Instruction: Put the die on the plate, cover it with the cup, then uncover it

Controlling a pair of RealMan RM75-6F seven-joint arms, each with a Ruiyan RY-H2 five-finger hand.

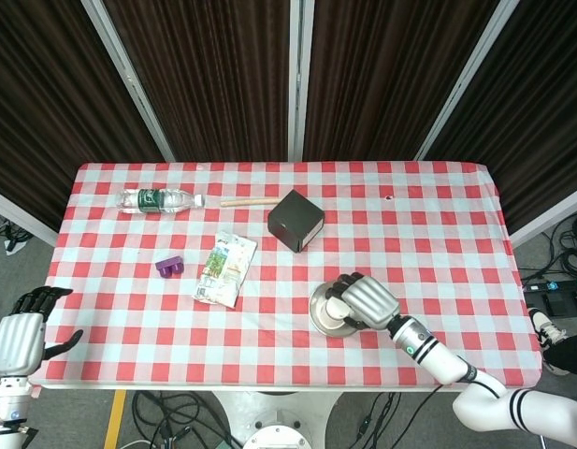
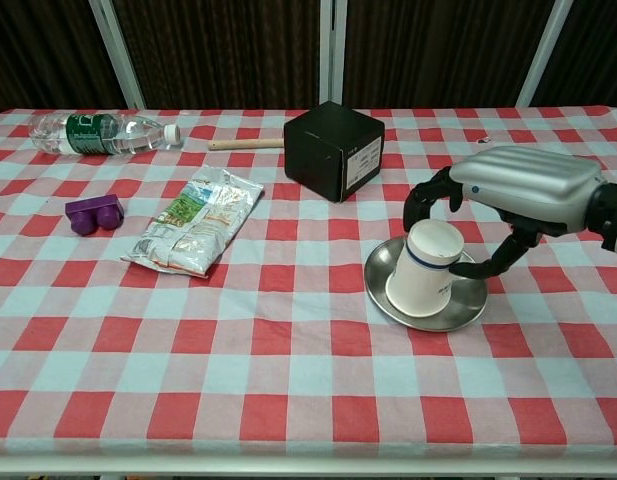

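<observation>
A white paper cup (image 2: 424,270) with a blue band stands upside down on the silver plate (image 2: 475,298), tilted slightly. The die is hidden beneath it. My right hand (image 2: 513,190) grips the cup from the right, thumb on one side and fingers on the other. In the head view the same hand (image 1: 365,300) covers the right part of the cup (image 1: 336,306) and the plate (image 1: 317,313). My left hand (image 1: 17,339) hangs off the table's near left corner with fingers apart, holding nothing.
A black box (image 2: 335,150) stands just behind the plate. A snack packet (image 2: 192,220), a purple block (image 2: 94,213), a water bottle (image 2: 103,132) and a wooden stick (image 2: 244,144) lie on the checked tablecloth to the left.
</observation>
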